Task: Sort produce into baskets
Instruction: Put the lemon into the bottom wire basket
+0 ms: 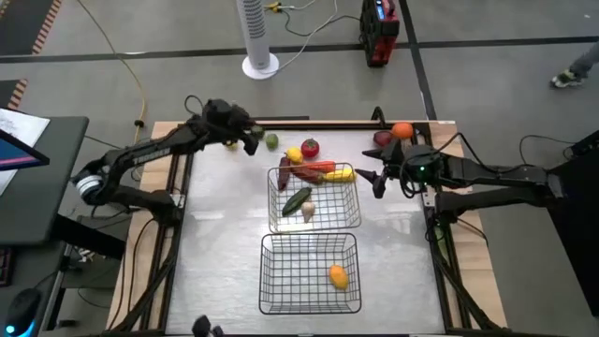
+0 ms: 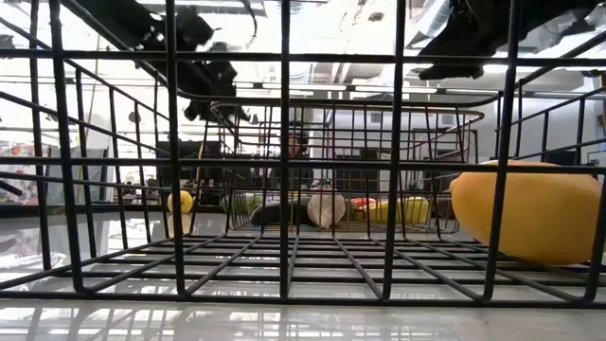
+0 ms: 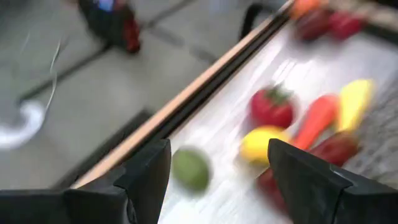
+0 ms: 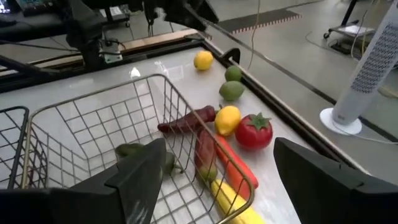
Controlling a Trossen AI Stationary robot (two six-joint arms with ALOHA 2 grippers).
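Two baskets (image 1: 310,271) mid-frame; cucumber (image 1: 298,200) lies diagonally in upper one; left pincer (image 1: 253,139) apart above lime (image 1: 271,141); right pincer (image 1: 376,178) apart

Two wire baskets (image 1: 314,198) (image 1: 310,273) sit mid-table, one behind the other. The far one holds a cucumber (image 1: 298,200) and garlic (image 1: 308,212); the near one holds a mango (image 1: 338,276). A tomato (image 1: 310,147), a lemon (image 1: 294,155) and a lime (image 1: 271,141) lie behind the far basket.
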